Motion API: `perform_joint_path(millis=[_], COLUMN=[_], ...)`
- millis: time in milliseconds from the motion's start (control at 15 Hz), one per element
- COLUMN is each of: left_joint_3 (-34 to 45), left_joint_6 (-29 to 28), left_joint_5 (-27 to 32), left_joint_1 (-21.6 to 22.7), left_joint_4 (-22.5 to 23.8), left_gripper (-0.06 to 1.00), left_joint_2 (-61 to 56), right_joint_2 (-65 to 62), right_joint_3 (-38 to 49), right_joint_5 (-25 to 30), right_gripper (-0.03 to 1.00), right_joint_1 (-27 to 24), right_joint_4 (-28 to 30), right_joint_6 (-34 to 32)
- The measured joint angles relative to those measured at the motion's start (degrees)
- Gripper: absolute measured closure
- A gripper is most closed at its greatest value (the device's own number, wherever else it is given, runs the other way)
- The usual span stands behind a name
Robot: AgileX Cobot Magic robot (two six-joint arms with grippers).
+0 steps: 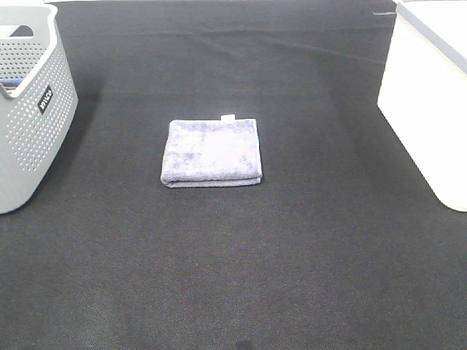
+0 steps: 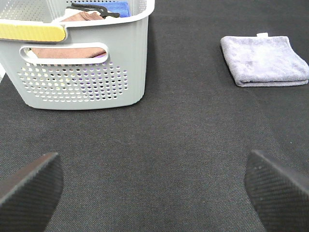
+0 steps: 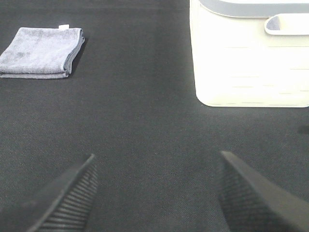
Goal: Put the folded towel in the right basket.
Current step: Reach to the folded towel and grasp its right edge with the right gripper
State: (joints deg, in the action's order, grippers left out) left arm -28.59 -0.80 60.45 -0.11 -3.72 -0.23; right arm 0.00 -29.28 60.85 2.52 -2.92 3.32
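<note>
A folded lavender-grey towel [image 1: 211,152] with a small white tag lies flat on the black mat in the middle of the table. It also shows in the left wrist view [image 2: 264,60] and in the right wrist view [image 3: 42,52]. The right basket [image 1: 428,102] is white and stands at the right edge; the right wrist view shows its wall [image 3: 251,67]. Neither arm shows in the high view. My left gripper [image 2: 154,193] is open and empty, well short of the towel. My right gripper [image 3: 157,193] is open and empty, short of the towel and the basket.
A grey perforated basket [image 1: 31,109] stands at the left edge; the left wrist view shows its wall [image 2: 82,72], with brown and blue cloths inside. The black mat [image 1: 233,270] covers the whole table.
</note>
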Motion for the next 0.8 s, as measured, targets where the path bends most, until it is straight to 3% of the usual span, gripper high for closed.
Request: perform_joint_path(millis=[400, 800], left_joint_3=[0.0, 0.0], left_joint_6=[0.0, 0.0], left_joint_5=[0.0, 0.0], left_joint_1=[0.0, 0.0], left_joint_4=[0.0, 0.0], left_gripper=[-0.02, -0.02], left_joint_2=[0.0, 0.0], right_joint_2=[24.2, 57.8], right_joint_3=[-5.9, -25.0], right_joint_5=[-8.3, -7.1], right_gripper=[0.31, 0.31], right_joint_1=[0.0, 0.0], right_joint_4=[-1.5, -11.6], right_joint_6=[0.0, 2.1])
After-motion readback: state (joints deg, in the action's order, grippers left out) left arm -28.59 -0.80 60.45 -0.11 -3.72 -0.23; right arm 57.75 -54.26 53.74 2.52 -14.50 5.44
